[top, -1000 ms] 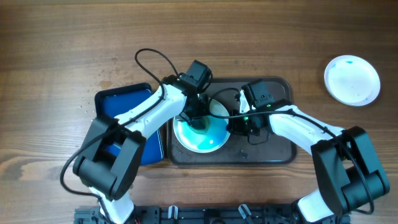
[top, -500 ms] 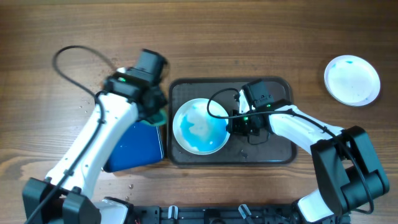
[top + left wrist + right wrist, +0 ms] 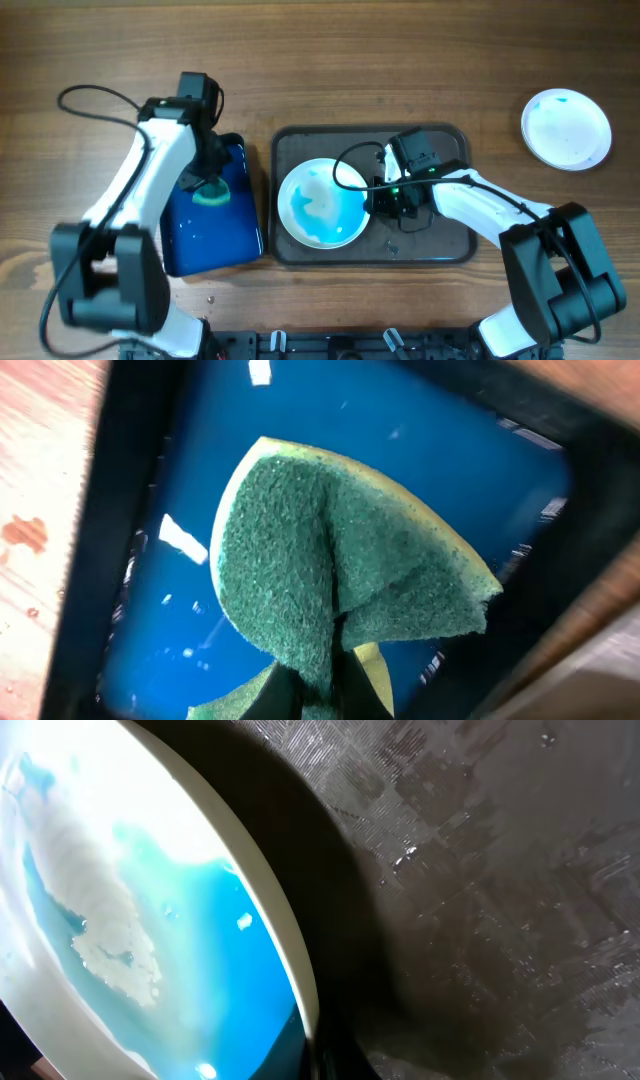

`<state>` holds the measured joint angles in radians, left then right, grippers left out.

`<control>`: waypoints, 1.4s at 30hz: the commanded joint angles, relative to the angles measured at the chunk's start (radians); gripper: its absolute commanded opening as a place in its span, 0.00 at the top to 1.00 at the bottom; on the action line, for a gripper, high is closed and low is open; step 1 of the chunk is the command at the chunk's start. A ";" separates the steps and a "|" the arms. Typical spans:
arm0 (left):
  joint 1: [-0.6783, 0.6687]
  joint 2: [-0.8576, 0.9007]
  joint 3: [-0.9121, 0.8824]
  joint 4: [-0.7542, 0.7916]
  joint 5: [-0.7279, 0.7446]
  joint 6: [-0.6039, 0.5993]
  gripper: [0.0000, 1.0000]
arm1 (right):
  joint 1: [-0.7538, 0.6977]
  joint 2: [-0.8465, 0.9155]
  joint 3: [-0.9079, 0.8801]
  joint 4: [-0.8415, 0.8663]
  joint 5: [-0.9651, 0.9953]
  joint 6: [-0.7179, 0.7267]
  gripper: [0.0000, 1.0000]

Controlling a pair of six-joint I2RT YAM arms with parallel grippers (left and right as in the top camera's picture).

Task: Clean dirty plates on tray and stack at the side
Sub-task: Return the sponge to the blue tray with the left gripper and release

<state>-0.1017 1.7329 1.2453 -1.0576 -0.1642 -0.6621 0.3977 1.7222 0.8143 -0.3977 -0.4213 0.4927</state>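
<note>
A: Is there anything you can read here, operator, any label or number?
B: Nothing you could read: the smeared plate [image 3: 322, 202], the grey tray [image 3: 300, 145], the blue tray [image 3: 215, 235] and the sponge [image 3: 340, 580] carry no legible writing

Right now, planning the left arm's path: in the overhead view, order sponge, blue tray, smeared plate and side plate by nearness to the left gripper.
1. Sponge, pinched in the left gripper.
2. Blue tray, directly beneath it.
3. Smeared plate, on the dark tray alongside.
4. Side plate, far right on the table.
</note>
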 commanded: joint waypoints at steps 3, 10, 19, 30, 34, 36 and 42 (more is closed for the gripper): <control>0.005 0.097 0.009 0.053 0.052 0.088 0.96 | 0.016 0.071 -0.055 -0.015 0.084 -0.020 0.96; -0.012 0.122 0.009 0.110 0.161 0.147 0.96 | 0.016 0.071 -0.055 -0.015 0.084 -0.019 0.96; -0.114 0.136 0.009 0.132 0.180 0.165 0.96 | 0.016 0.071 -0.055 -0.019 0.084 -0.019 0.96; -0.192 0.145 0.009 0.153 0.244 0.221 0.96 | 0.016 0.071 -0.055 -0.027 0.084 -0.019 0.96; -0.215 0.145 0.009 0.158 0.257 0.278 0.96 | 0.016 0.071 -0.055 -0.026 0.084 -0.019 0.96; -0.221 0.145 0.009 0.160 0.257 0.285 0.96 | 0.016 0.071 -0.055 -0.026 0.084 -0.019 0.96; -0.178 0.145 0.009 0.132 0.227 0.178 0.96 | 0.016 0.071 -0.055 -0.029 0.084 -0.019 0.96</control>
<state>-0.2947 1.8664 1.2453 -0.9070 0.0208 -0.4259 0.3985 1.7226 0.8135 -0.3988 -0.4229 0.4927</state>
